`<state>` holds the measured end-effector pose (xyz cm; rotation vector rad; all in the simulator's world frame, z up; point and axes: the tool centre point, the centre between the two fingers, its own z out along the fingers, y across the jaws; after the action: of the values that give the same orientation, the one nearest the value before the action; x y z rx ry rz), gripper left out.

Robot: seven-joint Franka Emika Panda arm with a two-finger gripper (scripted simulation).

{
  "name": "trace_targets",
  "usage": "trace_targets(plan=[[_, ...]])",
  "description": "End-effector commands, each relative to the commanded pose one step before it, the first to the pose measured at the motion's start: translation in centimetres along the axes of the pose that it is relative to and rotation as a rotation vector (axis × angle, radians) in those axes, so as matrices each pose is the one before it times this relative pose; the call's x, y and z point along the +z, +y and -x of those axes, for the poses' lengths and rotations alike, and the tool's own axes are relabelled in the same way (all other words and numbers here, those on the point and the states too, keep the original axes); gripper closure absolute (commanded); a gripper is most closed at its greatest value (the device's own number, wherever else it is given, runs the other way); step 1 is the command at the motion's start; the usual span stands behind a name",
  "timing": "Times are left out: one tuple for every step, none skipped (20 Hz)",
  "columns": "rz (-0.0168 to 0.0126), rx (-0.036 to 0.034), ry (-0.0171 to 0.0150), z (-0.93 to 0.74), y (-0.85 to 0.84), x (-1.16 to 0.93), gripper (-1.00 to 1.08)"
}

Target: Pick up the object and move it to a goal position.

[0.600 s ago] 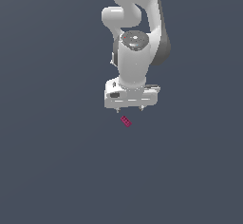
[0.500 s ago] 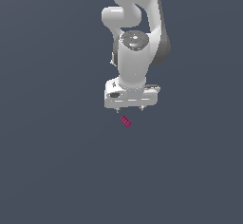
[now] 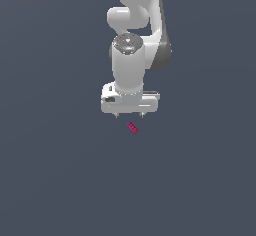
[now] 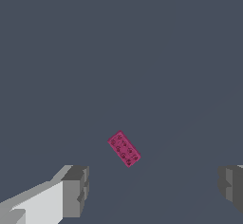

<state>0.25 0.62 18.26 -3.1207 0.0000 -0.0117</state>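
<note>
Only the arm has visibly moved since the earlier frames, slightly to the left: the white gripper (image 3: 129,115) hangs above the tiny magenta-pink studded rectangular block (image 3: 132,127). Its fingers (image 4: 76,191) are spread wide, grasping nothing, with the block lying studs-up on the grey bench (image 3: 60,180).

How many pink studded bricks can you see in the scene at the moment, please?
1. The pink brick lies on the grey surface, just below the open gripper in the exterior view and ahead of its fingers in the wrist view. Nothing suggests a hidden one.
</note>
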Motion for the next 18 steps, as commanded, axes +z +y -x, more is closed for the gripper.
trace_targets(plan=[[-0.00076,0.00081,-0.00008,-0.001,-0.063,-0.012,-0.92],[-0.00002,0.00069,0.00007,-0.007,-0.031,-0.031,-0.92],[-0.00006,0.00048,-0.00001,0.0,0.016,-0.002,-0.92],[0.00008,-0.00109,-0.00005,0.007,0.011,0.029,-0.92],[0.00023,-0.00266,-0.00008,0.013,0.01,0.058,-0.92],[0.0004,-0.00435,-0.00011,0.02,0.002,0.087,-0.92],[0.00055,-0.00591,-0.00013,0.026,0.0,0.115,-0.92],[0.00069,-0.00753,-0.00016,0.033,-0.004,0.143,-0.92],[0.00083,-0.00915,-0.0002,0.04,-0.01,0.172,-0.92],[0.00095,-0.0107,-0.00023,0.047,-0.014,0.199,-0.92],[0.00106,-0.01219,-0.00027,0.054,-0.018,0.226,-0.92],[0.00114,-0.01357,-0.00031,0.061,-0.018,0.253,-0.92],[0.00122,-0.01508,-0.00036,0.07,-0.021,0.281,-0.92],[0.00127,-0.01648,-0.00041,0.078,-0.024,0.307,-0.92],[0.00133,-0.01797,-0.00045,0.086,-0.031,0.332,-0.92],[0.00137,-0.01956,-0.00049,0.094,-0.039,0.359,-0.92],[0.0014,-0.02113,-0.00054,0.103,-0.047,0.385,-0.92],[0.0014,-0.02271,-0.00058,0.112,-0.056,0.411,-0.92]])
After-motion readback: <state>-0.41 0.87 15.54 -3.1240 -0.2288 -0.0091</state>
